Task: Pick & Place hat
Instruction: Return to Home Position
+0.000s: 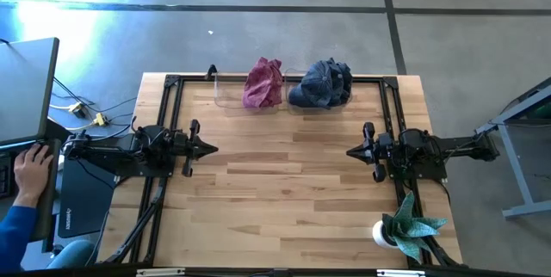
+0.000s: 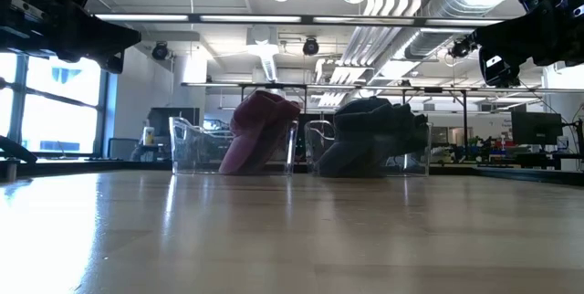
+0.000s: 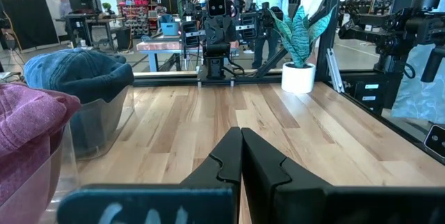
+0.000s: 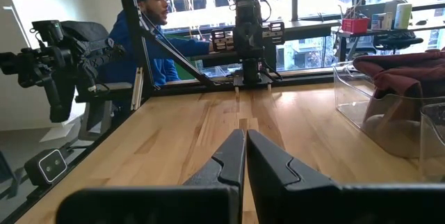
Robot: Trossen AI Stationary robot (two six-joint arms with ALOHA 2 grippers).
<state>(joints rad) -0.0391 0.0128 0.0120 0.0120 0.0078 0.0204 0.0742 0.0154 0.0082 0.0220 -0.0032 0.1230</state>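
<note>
Left bin point(image 1: 227, 95) with left hat point(image 1: 263, 83), right bin point(image 1: 295, 76) with right hat point(image 1: 321, 83), adjacent, beyond left claw point(image 1: 211, 148) and right claw point(image 1: 351, 150); plant point(image 1: 409, 225) in front of latter.

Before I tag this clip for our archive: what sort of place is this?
Likely a robotics lab in an open industrial hall: bare ceiling ducts, a wooden table with the left gripper and right gripper parked shut at its sides, and a workbench beyond.
</note>
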